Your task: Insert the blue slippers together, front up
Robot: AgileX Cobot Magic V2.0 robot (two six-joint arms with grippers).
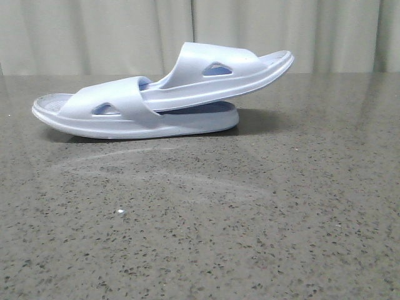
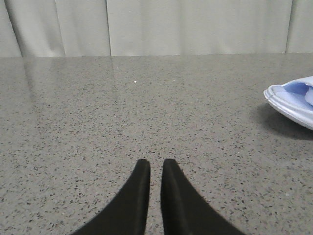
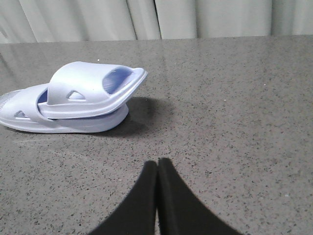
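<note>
Where the speckled grey table (image 1: 250, 219) meets a pale curtain (image 1: 94, 31), blue slippers (image 1: 162, 100) lie nested, upper one tucked under the lower strap, tilted; left fingers (image 2: 142, 196) nearly together, holding nothing; right fingers (image 3: 146, 196) pressed together, holding nothing.

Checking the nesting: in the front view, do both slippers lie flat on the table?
No, the upper slipper is tucked under the lower slipper's strap and tilts upward.

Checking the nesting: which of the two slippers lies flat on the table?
The lower slipper, whose sole rests flat on the table. The upper slipper is tucked under its strap and tilts up, its free end raised to the right.
</note>
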